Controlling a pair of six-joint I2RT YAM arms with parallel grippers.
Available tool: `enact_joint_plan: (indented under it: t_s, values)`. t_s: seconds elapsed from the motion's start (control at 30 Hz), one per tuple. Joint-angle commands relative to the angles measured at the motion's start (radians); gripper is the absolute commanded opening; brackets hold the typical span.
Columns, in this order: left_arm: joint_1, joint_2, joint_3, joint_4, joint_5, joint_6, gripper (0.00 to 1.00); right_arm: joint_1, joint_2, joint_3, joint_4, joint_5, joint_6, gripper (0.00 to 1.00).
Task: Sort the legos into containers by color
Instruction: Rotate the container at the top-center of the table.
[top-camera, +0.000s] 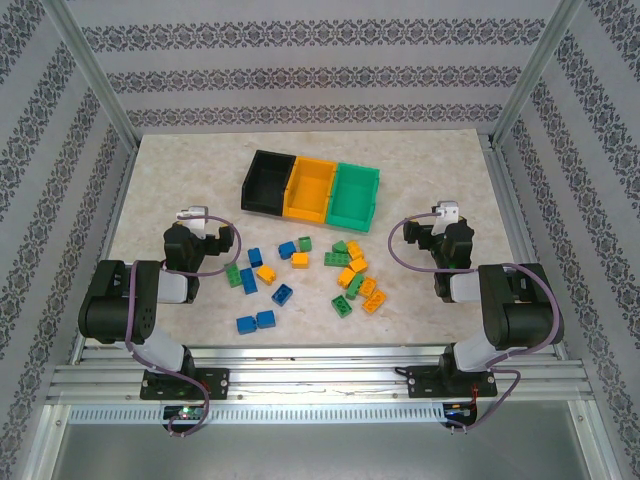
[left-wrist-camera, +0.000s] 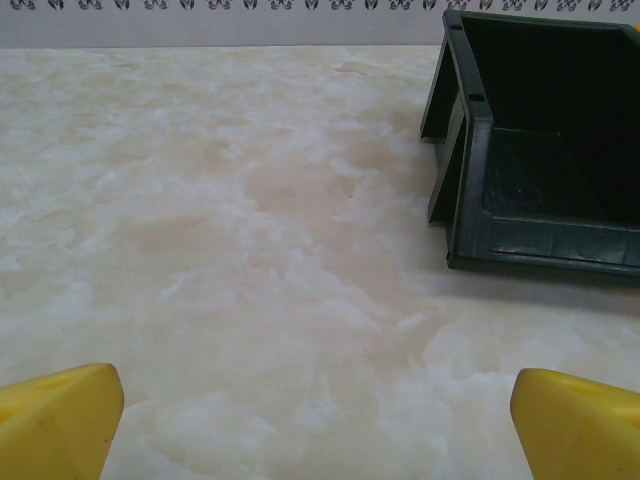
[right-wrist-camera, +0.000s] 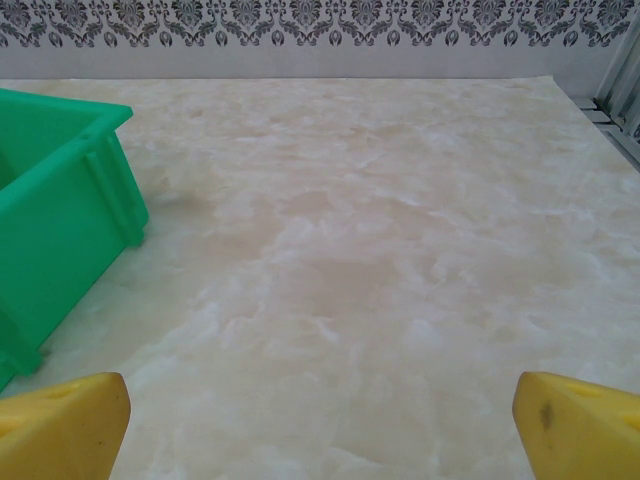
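Observation:
Three joined bins stand at the back middle of the table: black (top-camera: 268, 183), orange-yellow (top-camera: 310, 188) and green (top-camera: 356, 193). Several legos lie loose in front of them, among them blue bricks (top-camera: 256, 321), green bricks (top-camera: 343, 304) and yellow-orange bricks (top-camera: 368, 293). My left gripper (top-camera: 200, 225) rests left of the pile and is open, its yellow fingertips (left-wrist-camera: 60, 415) wide apart over bare table, with the black bin (left-wrist-camera: 540, 150) ahead to the right. My right gripper (top-camera: 440, 222) sits right of the pile, also open and empty (right-wrist-camera: 320, 425), the green bin (right-wrist-camera: 50, 200) at its left.
The marble-patterned tabletop (top-camera: 180, 170) is ringed by aluminium frame posts (top-camera: 95, 75) and patterned walls. Bare table lies on both sides of the bins and behind them. Both arm bases sit on the rail at the near edge (top-camera: 320, 375).

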Motion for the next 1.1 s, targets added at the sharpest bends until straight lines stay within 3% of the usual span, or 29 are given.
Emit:
enact_joint_plan:
  t_s: [0.0, 0.4, 0.7, 0.8, 0.87, 0.93, 1.0, 1.07]
  values:
    - [-0.008, -0.001, 0.016, -0.017, 0.016, 0.014, 0.99, 0.0, -0.003, 0.016, 0.01, -0.021, 0.01, 0.98]
    - [-0.008, -0.002, 0.017, -0.023, 0.007, 0.009, 0.99, 0.015, -0.018, -0.002, 0.033, 0.008, -0.002, 0.98]
    - [-0.009, -0.154, 0.038, -0.183, -0.036, -0.003, 0.99, 0.04, -0.296, -0.06, -0.099, 0.056, -0.018, 0.98]
    - [-0.008, -0.238, 0.078, -0.325, -0.068, -0.031, 0.99, 0.036, -0.418, -0.074, -0.142, 0.102, 0.118, 0.99]
    - [-0.007, -0.292, 0.137, -0.481, -0.133, -0.128, 0.99, 0.024, -0.477, -0.058, -0.209, 0.057, 0.234, 0.98]
    - [-0.004, -0.313, 0.186, -0.591, -0.161, -0.21, 0.99, 0.016, -0.511, 0.026, -0.404, -0.02, 0.314, 0.98]
    - [0.003, -0.301, 0.215, -0.627, -0.115, -0.288, 0.99, 0.017, -0.48, 0.145, -0.621, -0.159, 0.341, 0.98]
    - [0.01, -0.27, 0.261, -0.673, -0.03, -0.335, 0.99, 0.027, -0.422, 0.212, -0.712, -0.257, 0.369, 0.98]
